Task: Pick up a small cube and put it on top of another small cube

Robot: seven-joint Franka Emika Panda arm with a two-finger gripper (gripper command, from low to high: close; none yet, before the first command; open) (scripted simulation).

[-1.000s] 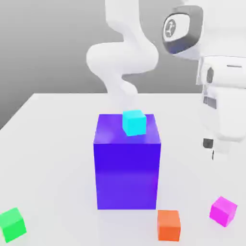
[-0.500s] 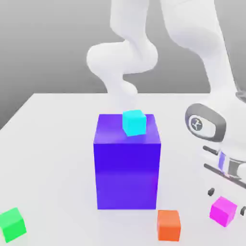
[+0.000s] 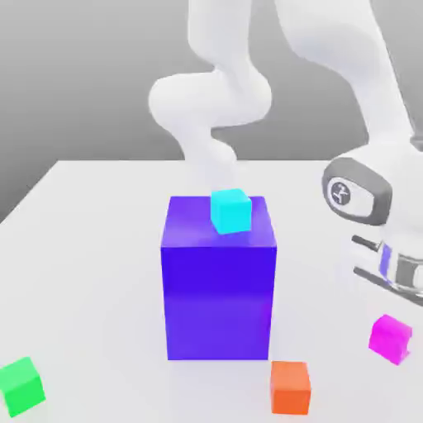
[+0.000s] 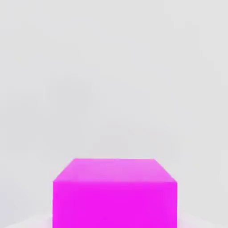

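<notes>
A white robot arm bends low over the exterior view's right side of a pale desk, its wrist section poised directly above the small magenta cube, which is held just above the desk near its right edge in that view. The tool is partly visible above the cube, and it is clenched on it. In the hand view, the small magenta cube appears close beneath the camera, its top face and one side face visible against a plain pale surface. At the centre of the desk stands a big blue-purple block, and on its top, toward the far edge, rests a cyan cube, slightly turned relative to the block beneath it. An orange cube lies on the desk just in front of the block's lower right corner as seen from the exterior view, well apart from the magenta cube. A green cube sits on its own toward the exterior view's lower left, well away from the block. The arm's base rises behind the block, curving up and across to the wrist on the exterior view's right.
</notes>
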